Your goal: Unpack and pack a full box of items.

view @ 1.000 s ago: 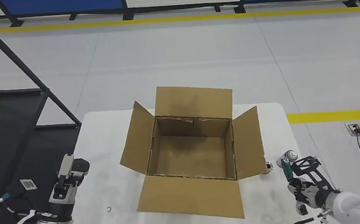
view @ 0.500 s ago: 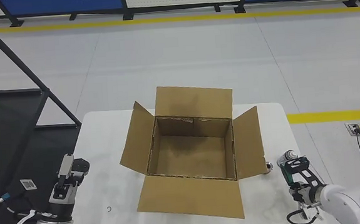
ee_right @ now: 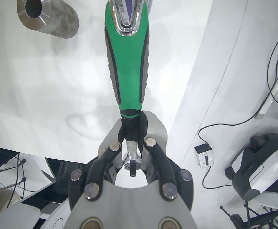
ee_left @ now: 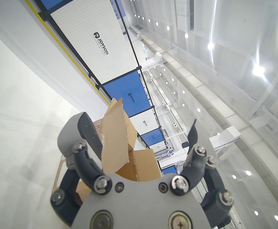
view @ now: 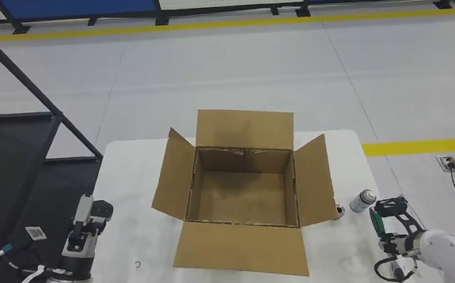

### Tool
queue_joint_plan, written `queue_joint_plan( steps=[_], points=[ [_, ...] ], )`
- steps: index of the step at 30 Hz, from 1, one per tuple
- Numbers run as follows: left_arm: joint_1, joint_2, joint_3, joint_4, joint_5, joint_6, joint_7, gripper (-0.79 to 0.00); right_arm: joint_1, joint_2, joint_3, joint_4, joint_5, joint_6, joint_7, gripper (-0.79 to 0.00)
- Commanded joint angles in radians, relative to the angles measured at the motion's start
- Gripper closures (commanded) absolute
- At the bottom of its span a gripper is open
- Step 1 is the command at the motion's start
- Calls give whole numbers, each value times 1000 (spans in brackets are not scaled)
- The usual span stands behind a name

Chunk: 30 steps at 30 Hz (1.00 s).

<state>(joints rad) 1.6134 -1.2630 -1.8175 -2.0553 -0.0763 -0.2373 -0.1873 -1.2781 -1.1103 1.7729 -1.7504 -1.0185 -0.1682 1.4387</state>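
At far left of surface [view: 139,243], left end effector [ee_left: 140,130] parked, jaws wide apart, nothing held. Mid-surface, box [view: 243,196] w/ flaps spread, inside looks empty. Right of box, metal cylinder [view: 363,202] upright; just beside it, right end effector [ee_right: 132,128] clamped on green-handled tool [ee_right: 127,71]. Prob. unpack-to-pack turnover; next calls for lowering tool onto table right of box and letting go.

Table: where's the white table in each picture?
Top view: the table lies under the open box.
Left wrist view: table, the pale surface under that box.
Right wrist view: table, behind the green-handled tool and metal cylinder.
Landmark: the box; the top view has the metal cylinder beside it.
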Motion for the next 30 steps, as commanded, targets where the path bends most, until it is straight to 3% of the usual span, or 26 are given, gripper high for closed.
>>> queue_joint_plan(
  steps=[1,14,20,30],
  points=[
    [0,0,0,0,0,0,0,-785,19,2,-5,26,12,16,9,0],
    [0,0,0,0,0,0,0,-785,147,13,-3,219,143,159,20,0],
    [0,0,0,0,0,0,0,-785,164,19,-2,240,141,208,-1,0],
    [0,0,0,0,0,0,0,-785,157,19,-11,241,142,204,-16,0]
  ],
)
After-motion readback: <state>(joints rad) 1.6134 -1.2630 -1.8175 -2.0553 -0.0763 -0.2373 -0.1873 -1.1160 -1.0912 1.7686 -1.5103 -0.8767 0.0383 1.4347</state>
